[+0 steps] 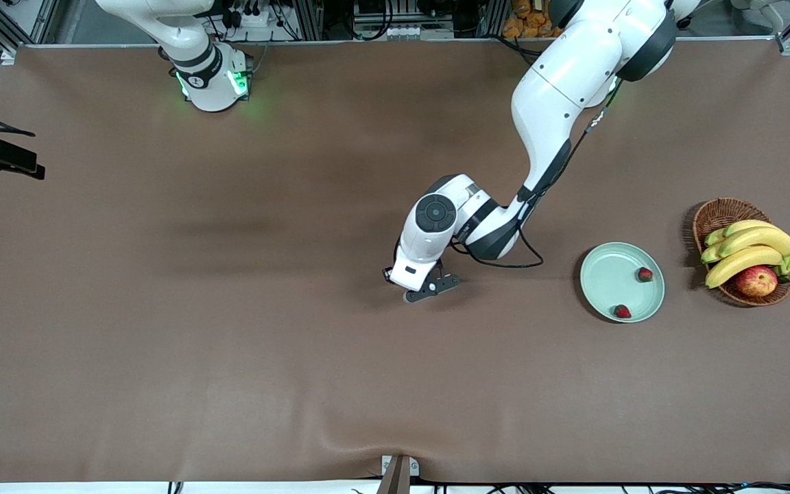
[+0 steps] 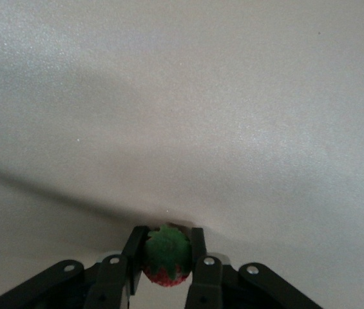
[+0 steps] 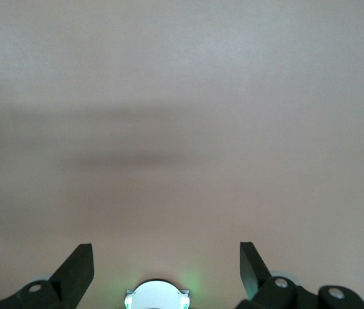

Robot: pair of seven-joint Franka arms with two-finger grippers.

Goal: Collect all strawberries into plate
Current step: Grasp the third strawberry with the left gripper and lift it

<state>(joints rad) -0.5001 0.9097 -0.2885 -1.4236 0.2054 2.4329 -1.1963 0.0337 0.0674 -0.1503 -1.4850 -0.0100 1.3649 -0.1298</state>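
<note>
Last strawberry [image 2: 166, 261] pinched in left claw [image 2: 166, 265], low on the tabletop [image 1: 230, 343] mid-way along; 2 strawberries [image 1: 644, 274] already on plate [image 1: 607, 278] beside fruit basket [image 1: 717, 213]. Pickup step, judged nearly done. Next: lift clear, carry over plate, release gently. Right claw [image 3: 166, 270] spread wide, waiting above its base

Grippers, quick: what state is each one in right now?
Left gripper: shut on a strawberry, low at the table's middle.
Right gripper: open, holding nothing; that arm waits above the table.
</note>
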